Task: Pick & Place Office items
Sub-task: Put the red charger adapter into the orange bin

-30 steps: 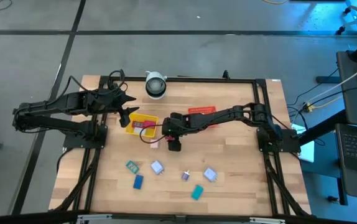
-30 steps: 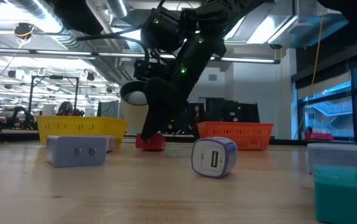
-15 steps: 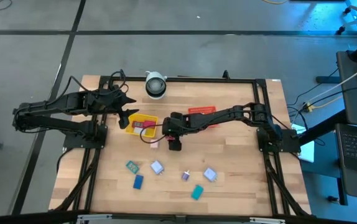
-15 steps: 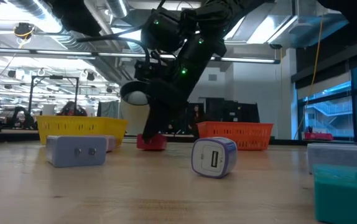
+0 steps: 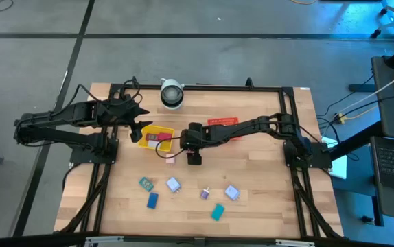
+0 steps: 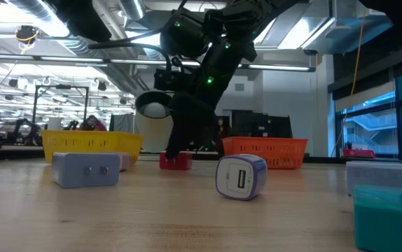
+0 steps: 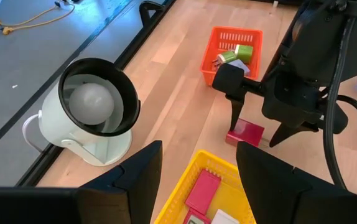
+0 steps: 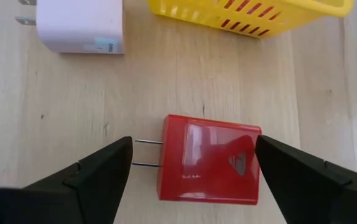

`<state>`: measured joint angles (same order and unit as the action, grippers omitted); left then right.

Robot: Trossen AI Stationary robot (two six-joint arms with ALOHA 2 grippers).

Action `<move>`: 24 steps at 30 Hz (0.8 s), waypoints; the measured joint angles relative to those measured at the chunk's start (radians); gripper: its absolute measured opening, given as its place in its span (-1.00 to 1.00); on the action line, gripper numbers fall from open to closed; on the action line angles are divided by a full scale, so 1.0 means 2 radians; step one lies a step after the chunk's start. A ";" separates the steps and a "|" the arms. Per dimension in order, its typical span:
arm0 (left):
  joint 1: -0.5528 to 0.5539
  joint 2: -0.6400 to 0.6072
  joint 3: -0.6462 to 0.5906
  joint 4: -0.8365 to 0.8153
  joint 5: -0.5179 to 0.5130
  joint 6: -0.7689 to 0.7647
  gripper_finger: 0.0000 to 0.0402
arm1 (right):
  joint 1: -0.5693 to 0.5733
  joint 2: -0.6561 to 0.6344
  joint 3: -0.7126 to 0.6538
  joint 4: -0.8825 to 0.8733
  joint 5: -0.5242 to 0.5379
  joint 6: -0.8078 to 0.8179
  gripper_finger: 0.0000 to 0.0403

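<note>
While right claw (image 8: pixel 191 165) straddles red charger (image 8: pixel 208 160), untouched

Wooden table (image 5: pixel 252 178): trays, small chargers.

I see the lamp (image 5: pixel 171 94) at the table's (image 5: pixel 265 178) back edge, between my two arms. In front of it sits one basket (image 5: pixel 154 136), holding a few chargers (image 7: pixel 202 190). To that basket's right, further toward my right arm, sits the other basket (image 5: pixel 223 125), also with pieces in it (image 7: pixel 236 54). A plug-in charger (image 8: pixel 208 158) lies on the table between the baskets, just in front of them, directly under my right gripper (image 5: pixel 194 158), whose fingers (image 8: pixel 101 171) stand on either side of it, apart from it. Another charger (image 8: pixel 81 25) lies just beside it. Six more chargers (image 5: pixel 174 184) lie scattered near the front edge. My left gripper (image 5: pixel 134 114) hangs behind the first basket.
</note>
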<state>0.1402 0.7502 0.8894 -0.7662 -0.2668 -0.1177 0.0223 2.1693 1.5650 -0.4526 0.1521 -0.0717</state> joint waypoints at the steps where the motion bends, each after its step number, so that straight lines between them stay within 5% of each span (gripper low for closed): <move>1: 0.000 0.000 0.000 0.000 0.000 0.000 0.01 | 0.000 0.000 0.000 0.000 0.003 -0.005 0.71; 10: 0.000 0.000 0.000 -0.001 0.000 0.000 0.01 | 0.001 -0.002 0.068 -0.102 -0.010 -0.116 0.70; 15: 0.000 0.000 0.000 -0.001 0.000 0.000 0.01 | 0.001 -0.004 0.098 -0.162 -0.120 -0.240 0.70; 24: 0.000 0.000 0.000 -0.001 0.000 0.014 0.01 | -0.015 -0.003 0.097 -0.141 -0.145 -0.398 0.70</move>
<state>0.1402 0.7502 0.8894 -0.7677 -0.2672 -0.0896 -0.0076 2.1639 1.7580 -0.7352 -0.1380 -0.8670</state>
